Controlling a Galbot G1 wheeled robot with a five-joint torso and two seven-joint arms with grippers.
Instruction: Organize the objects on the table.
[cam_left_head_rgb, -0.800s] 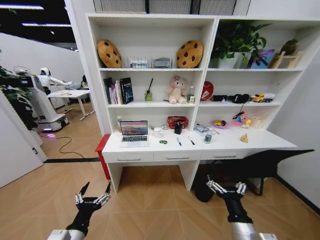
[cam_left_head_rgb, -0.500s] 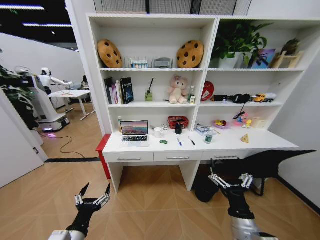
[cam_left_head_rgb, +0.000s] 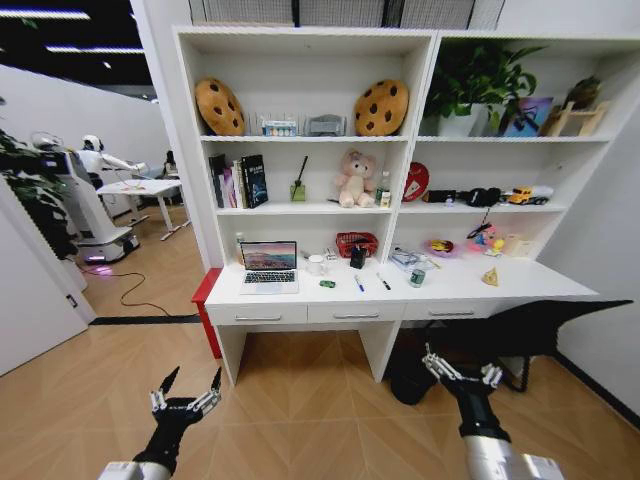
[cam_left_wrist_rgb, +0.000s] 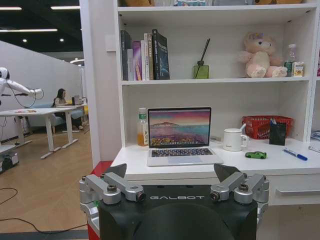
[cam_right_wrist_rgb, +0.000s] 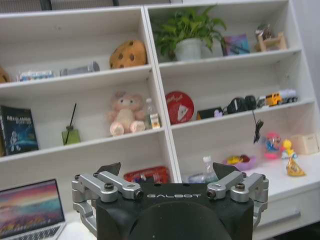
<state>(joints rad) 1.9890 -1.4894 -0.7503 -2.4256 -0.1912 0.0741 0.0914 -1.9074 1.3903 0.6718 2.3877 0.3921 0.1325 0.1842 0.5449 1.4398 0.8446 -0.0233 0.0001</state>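
A: Hands?
B: Left hand (cam_left_head_rgb: 186, 389) at 7 o'clock, right hand (cam_left_head_rgb: 463, 372) at 5, both above table height in front of the desk, fingers spread, holding nothing.
A: Items?
B: On the table (cam_left_head_rgb: 520, 284): laptop (cam_left_head_rgb: 268, 265) at 9 o'clock of the green toy car (cam_left_head_rgb: 327, 284), blue pen (cam_left_head_rgb: 358, 283) and black pen (cam_left_head_rgb: 383, 282) at its 3, can (cam_left_head_rgb: 416, 277) beyond.
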